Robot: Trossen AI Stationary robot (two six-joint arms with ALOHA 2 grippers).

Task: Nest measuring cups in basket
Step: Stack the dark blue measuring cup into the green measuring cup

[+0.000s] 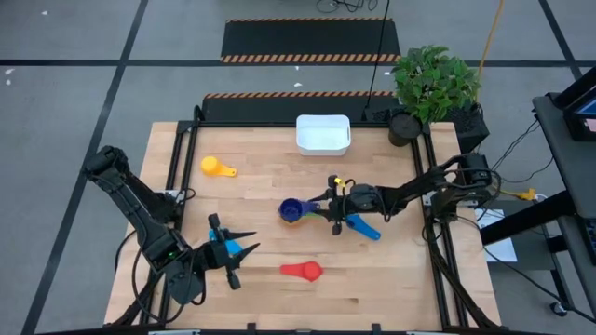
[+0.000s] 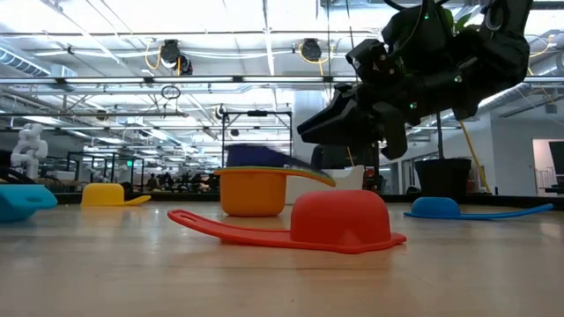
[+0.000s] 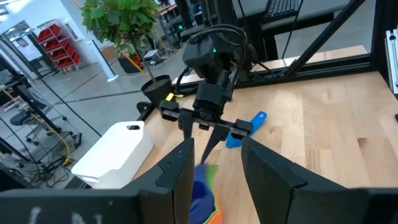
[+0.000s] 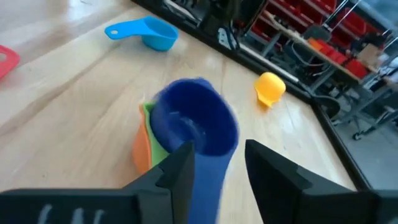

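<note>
Right gripper (image 1: pixel 333 210): your fingers straddle the dark blue cup's (image 4: pixel 196 124) handle at table centre, not visibly clamped.
Left gripper (image 1: pixel 239 249): open, empty, at 7 o'clock.
Basket (image 1: pixel 323 134): at 12 o'clock.

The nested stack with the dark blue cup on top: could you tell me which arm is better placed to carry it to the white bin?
Right. The right claw is open around the handle of the dark blue plastic cup atop the stack; the left claw waits, open, over the table's left side, farther from the white rectangular plastic bin.
</note>
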